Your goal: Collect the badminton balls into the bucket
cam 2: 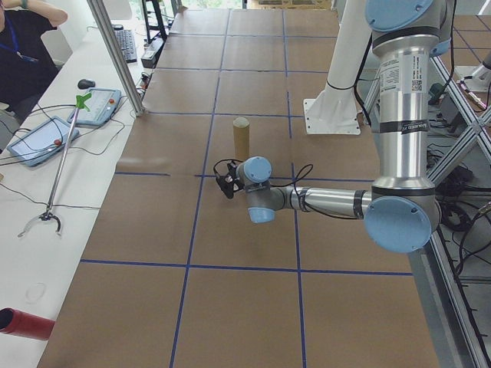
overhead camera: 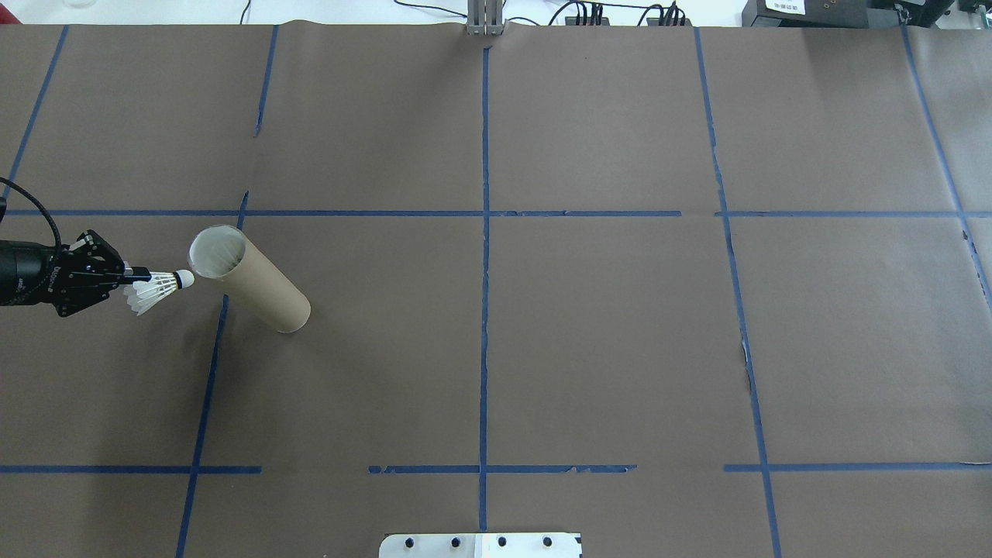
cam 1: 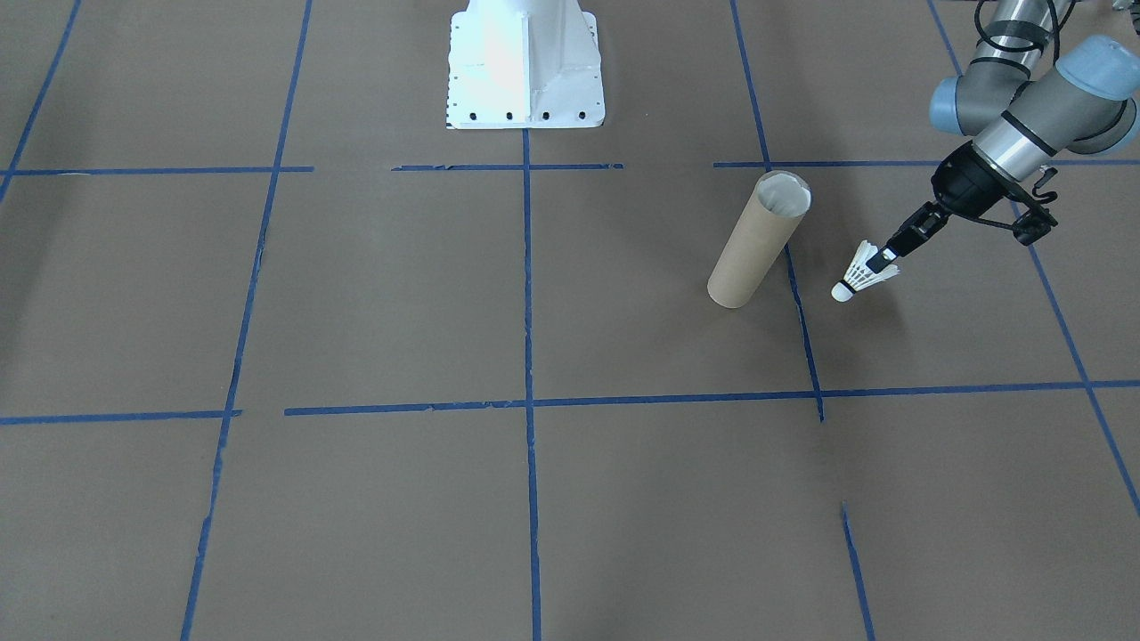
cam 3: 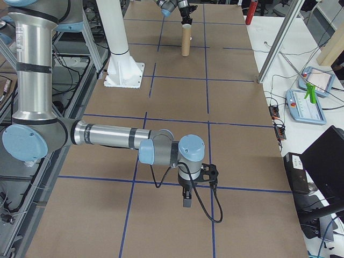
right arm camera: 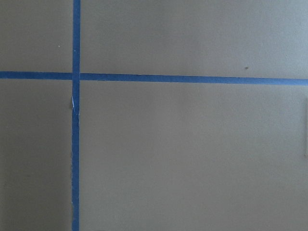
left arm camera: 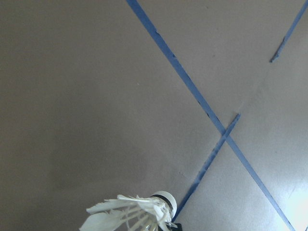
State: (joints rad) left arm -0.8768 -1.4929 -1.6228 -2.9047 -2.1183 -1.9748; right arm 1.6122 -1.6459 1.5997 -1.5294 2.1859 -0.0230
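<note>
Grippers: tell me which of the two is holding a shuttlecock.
The left gripper, beside the cardboard tube, pinches the shuttlecock by its feathers. The right gripper hangs over bare table far from the tube, with nothing seen in it.

Silver arm tubes [cam 2: 403, 115], blue joint caps [cam 2: 393, 225] — black cables, black jaws.

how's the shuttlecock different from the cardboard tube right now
The shuttlecock is small, white and feathered; the tube is far longer, plain brown cardboard with a white lining. The shuttlecock is pinched in the left gripper above the table, while the tube stands upright on it, untouched. The shuttlecock's cork tip points toward the tube, whose open mouth faces up. Both sit on the robot's left side of the table.
</note>
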